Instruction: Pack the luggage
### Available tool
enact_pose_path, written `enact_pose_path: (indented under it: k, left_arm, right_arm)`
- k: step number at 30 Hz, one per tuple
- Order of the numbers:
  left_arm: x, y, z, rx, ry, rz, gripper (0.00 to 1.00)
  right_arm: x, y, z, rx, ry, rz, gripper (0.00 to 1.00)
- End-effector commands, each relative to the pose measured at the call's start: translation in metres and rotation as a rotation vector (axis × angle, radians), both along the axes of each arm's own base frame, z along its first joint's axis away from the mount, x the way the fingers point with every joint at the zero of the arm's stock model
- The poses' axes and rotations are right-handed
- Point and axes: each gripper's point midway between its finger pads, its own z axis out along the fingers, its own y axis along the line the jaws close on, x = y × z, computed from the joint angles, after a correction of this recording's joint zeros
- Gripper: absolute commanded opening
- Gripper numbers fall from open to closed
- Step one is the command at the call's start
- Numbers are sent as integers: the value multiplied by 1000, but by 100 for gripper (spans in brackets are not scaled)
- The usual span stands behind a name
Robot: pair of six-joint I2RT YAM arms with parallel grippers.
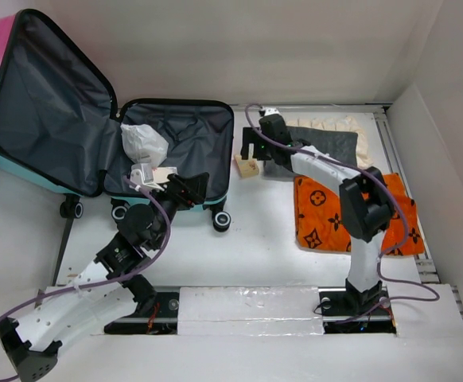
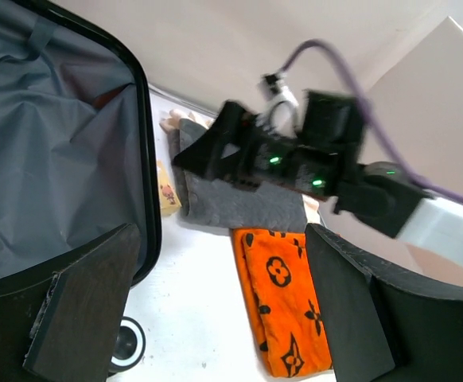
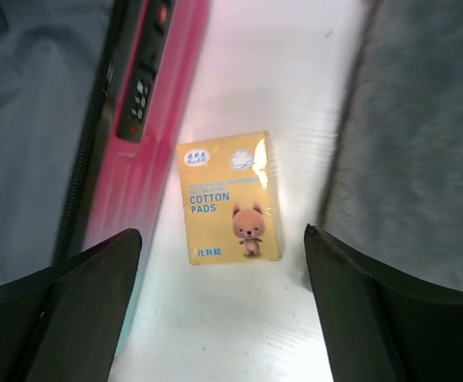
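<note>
Right gripper (image 3: pixel 221 231) points down at the table with its fingers spread wide and nothing clamped. A yellow cotton pads box (image 3: pixel 230 199) lies flat on the table (image 1: pixel 255 263) under the gap, and neither finger touches it. The luggage (image 1: pixel 192 135) lies just to the left of this gripper. In the right wrist view its pink outer wall runs alongside the box, very close to the box's left edge.

Left gripper (image 2: pixel 221 231) also has its fingers spread wide, with nothing between them. It hangs over the near right part of the luggage base, above the rim next to a wheel (image 1: pixel 221 220).

The luggage is unzipped and spread at the far left of the table. Its lid (image 1: pixel 48 103) is tilted back to the left, showing the grey lining. A white bag (image 1: pixel 142 143) lies in the base. A grey cloth (image 1: pixel 327 143) and an orange patterned cloth (image 1: pixel 327 215) lie to the right of the box.
</note>
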Motion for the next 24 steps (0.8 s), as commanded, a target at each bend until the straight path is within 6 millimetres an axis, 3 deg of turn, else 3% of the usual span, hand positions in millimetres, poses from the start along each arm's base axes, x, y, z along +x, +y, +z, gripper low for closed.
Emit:
enact_pose_path:
  k: [1,3,4,6,10,11,12,13,15,17,18,19,22,23,24]
  left_arm:
    - [-2,9,19,-44,-42,29,82]
    - [-2,9,22,-44,-55,30,82]
    - [-2,10,26,-42,-64,31,82]
    - [-1,9,28,-42,-64,31,82]
    - [-1,9,28,-42,-64,31,82]
    - [-1,9,23,-34,-57,31,82]
    - [-2,10,26,-42,-64,31,82]
    - [-1,12,26,-43,-63,43,82]
    - [-1,14,24,-37,-56,52,82]
    - [-1,16,28,-44,-61,61,82]
    - [-1,18,31,-45,-60,70,82]
    - [1,16,28,-38,-54,70,82]
    - [2,19,33,-60,-45,90,83]
    - [4,17,30,-53,-39,90,83]
    - [3,15,33,-59,-46,78,83]
  right_arm:
    - [2,18,-27,-33,34,77,90]
    - [-4,35,-42,-51,61,121,92]
    - [0,41,-38,-50,44,122,92]
    - [-2,41,-59,-98,92,111,93]
    - [2,41,-76,-141,105,86,91]
    - [2,41,-79,-139,102,85,86]
    - [2,38,-82,-131,105,55,62]
    - [4,38,-77,-115,87,37,50]
    - [-3,32,-79,-105,91,17,41]
    - [1,24,-43,-62,20,-23,37]
    - [-6,17,-41,-63,24,-36,37]
    - [-8,9,-7,-29,-25,-47,37]
    - [-21,-7,26,-12,-83,-78,37]
    - [-27,-13,57,18,-135,-87,37]
    - [-32,-16,68,30,-151,-88,37]
